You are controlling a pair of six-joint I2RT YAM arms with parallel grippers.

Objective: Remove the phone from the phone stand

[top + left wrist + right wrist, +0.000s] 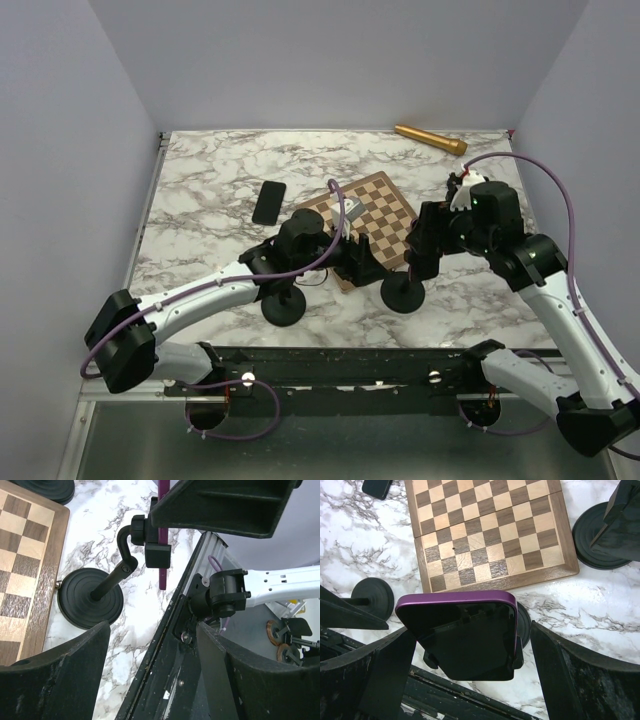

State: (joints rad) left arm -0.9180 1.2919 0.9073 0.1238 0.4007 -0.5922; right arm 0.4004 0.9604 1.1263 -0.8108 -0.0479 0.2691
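Right wrist view shows the phone [460, 625], purple at its rim, seated in the clamp of the phone stand [90, 602] in the lower middle of the frame, just below the chessboard [490, 530] and close to the black rail at the near edge of the table [200, 190]. The right gripper [422, 255] is spread wide with one finger on each side of the phone and grasps nothing yet; a gap shows at the right finger, while at the left finger it is hard to tell if there is contact. The left gripper [152, 635] is also released and holds nothing; in the left wrist view its fingers fill the lower part of the picture, with the round base of the stand at the middle left. The main risk, by judgement, is that nothing braces the stand: if the right fingers close and pull while the clamp grips firmly, the whole stand may tip or slide toward the rail. The fingers could also catch the clamp instead of the sides of the phone, or slip on its smooth surface. The two grippers are near each other and may collide. No real container is in view; the clamp is the only holder and it holds the phone, and a second black phone [268, 202] lies flat on the table at the upper left
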